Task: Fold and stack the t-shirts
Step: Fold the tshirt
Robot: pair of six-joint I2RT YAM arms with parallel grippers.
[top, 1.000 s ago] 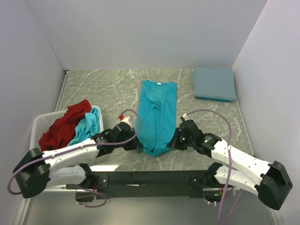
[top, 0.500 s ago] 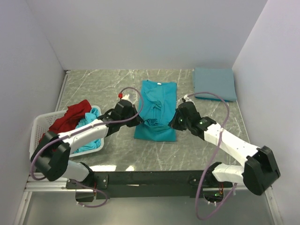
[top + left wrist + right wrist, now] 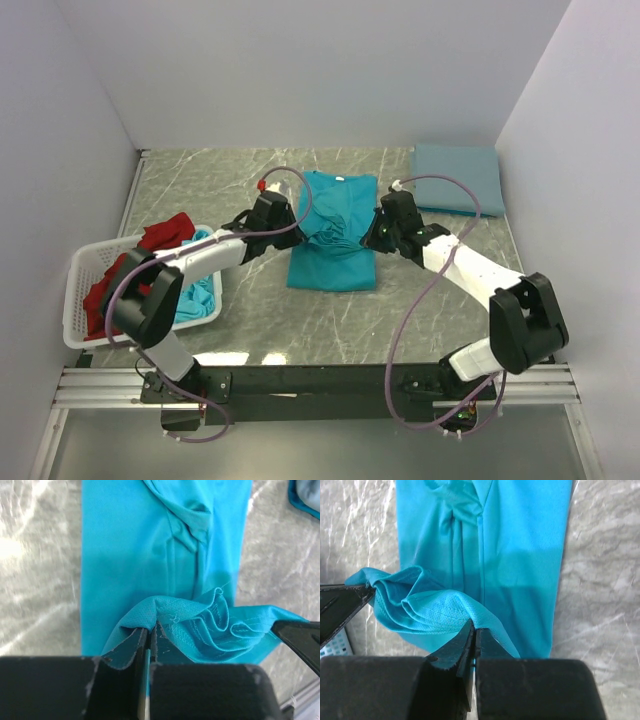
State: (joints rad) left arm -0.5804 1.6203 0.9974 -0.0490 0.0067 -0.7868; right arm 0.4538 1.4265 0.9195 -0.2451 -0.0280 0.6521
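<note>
both arms stretched forward, left gripper [image 3: 150, 630] and right gripper [image 3: 474, 629] each pinching the teal t-shirt [image 3: 335, 268] hem

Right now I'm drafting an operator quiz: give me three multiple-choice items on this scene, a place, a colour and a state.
1. Where does the folded grey-blue t-shirt lie?
A. far right corner of the table
B. near left corner
C. centre

2. Which colour besides teal shows in the white basket?
A. yellow
B. red
C. black

3. How do the left gripper and right gripper stand?
A. both open
B. one open, one shut
C. both shut on the teal t-shirt

Answers: 1 A, it lies far right; 2 B, a red t-shirt lies in the basket; 3 C, both wrist views show jaws pinched on its hem.
</note>
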